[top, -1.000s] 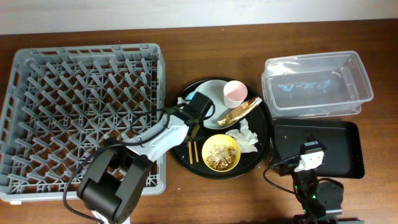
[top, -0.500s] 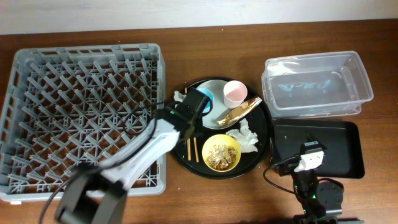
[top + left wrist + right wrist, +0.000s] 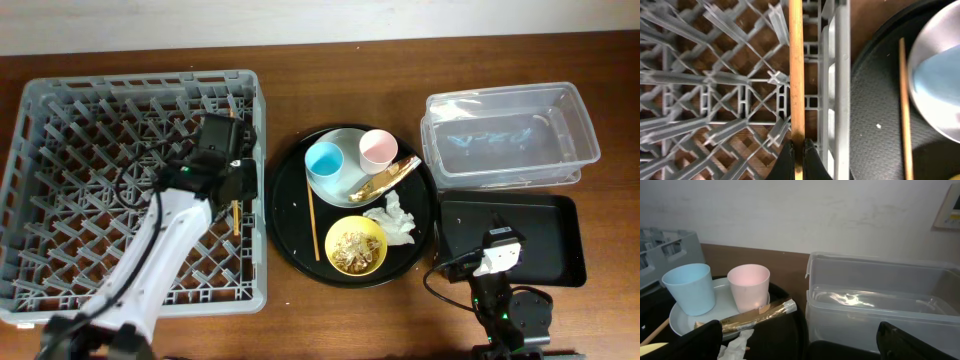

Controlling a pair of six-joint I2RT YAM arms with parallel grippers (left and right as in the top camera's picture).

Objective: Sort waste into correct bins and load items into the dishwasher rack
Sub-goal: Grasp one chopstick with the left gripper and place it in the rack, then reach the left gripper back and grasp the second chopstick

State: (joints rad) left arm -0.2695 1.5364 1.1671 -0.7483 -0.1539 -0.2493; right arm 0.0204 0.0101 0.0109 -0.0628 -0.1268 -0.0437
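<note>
One dark brown wooden table [image 3: 330, 320] fills the overhead view, with a strip of pale wall [image 3: 300, 20] along its far edge. The round black tray [image 3: 290, 215] sits mid-table.

Left of that tray, almost touching it, stands the dishwasher rack [image 3: 140, 78]. The white left arm [image 3: 160, 250] lies across the rack and hides many of its pegs. Right of the tray and farther back is the clear tub [image 3: 505, 98]. Its doubled rim may mean two nested tubs, but I cannot tell. Right of the tray and nearer is the shallow black tray [image 3: 550, 225]. The right arm's base is cut off by the picture edge.

On the tray's far half rests the plate [image 3: 345, 142], carrying the blue cup [image 3: 324, 160] and the pink cup [image 3: 377, 150]. The wrapper [image 3: 385, 178] leans across the plate's rim. The yellow bowl [image 3: 381, 238] sits on the near half and holds the food scraps [image 3: 352, 250]. The napkin [image 3: 397, 218] lies just beside the bowl. The loose chopstick [image 3: 313, 222] lies on the tray's left side.

The left gripper [image 3: 797, 150] is clenched on the held chopstick [image 3: 796, 65], just inside the rack wall nearest the tray. The fingers hide part of its middle, and whether it touches the lattice is unclear. The right gripper [image 3: 799, 342] is spread wide with nothing between its fingers. A wall panel [image 3: 951, 205] is cut off at the edge of the right wrist view.
</note>
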